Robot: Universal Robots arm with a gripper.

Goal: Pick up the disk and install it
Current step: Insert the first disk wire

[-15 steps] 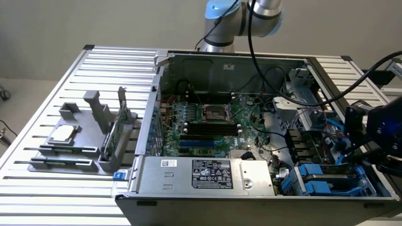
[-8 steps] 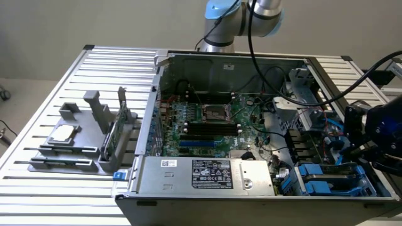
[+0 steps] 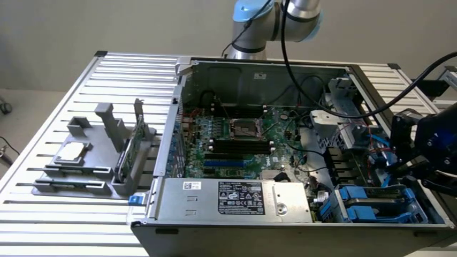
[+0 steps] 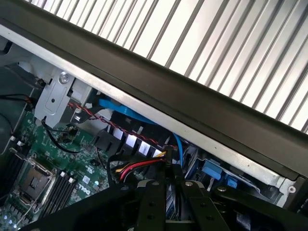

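**Operator:** Exterior view. Report the pincer position.

**Technician:** The black pincer (image 3: 410,160) hangs over the open dark-grey metal computer case (image 3: 257,69), at the exterior view's right. The case stands on the slatted aluminium surface (image 3: 43,214).

**Operator:** Locate the disk.

**Technician:** The disk (image 3: 367,201), a flat silver-grey metal drive framed by a bright blue plastic carrier, lies in the drive bay at the case's corner, at the exterior view's right. It is near the silver power supply box with a black label (image 3: 236,198) and below the pincer. The pincer is not touching the disk.

**Operator:** Other items?

**Technician:** A grey plastic rack (image 3: 93,160) sits on the surface at the exterior view's left, just outside the case wall. It carries a small square silver chip (image 3: 71,152) and a thin green circuit card (image 3: 132,150), which stands upright.

**Operator:** Wrist view.

**Technician:** The pincer (image 4: 169,192) is inside the case, near the green motherboard (image 4: 53,168). A red, yellow and black wire bundle (image 4: 139,166) runs just beside it. Small blue plastic parts (image 4: 211,171) sit along the case wall; whether they belong to the disk's carrier cannot be told.

**Operator:** Pincer state?

**Technician:** Nearly closed; whether it is on anything, cannot tell from either view.
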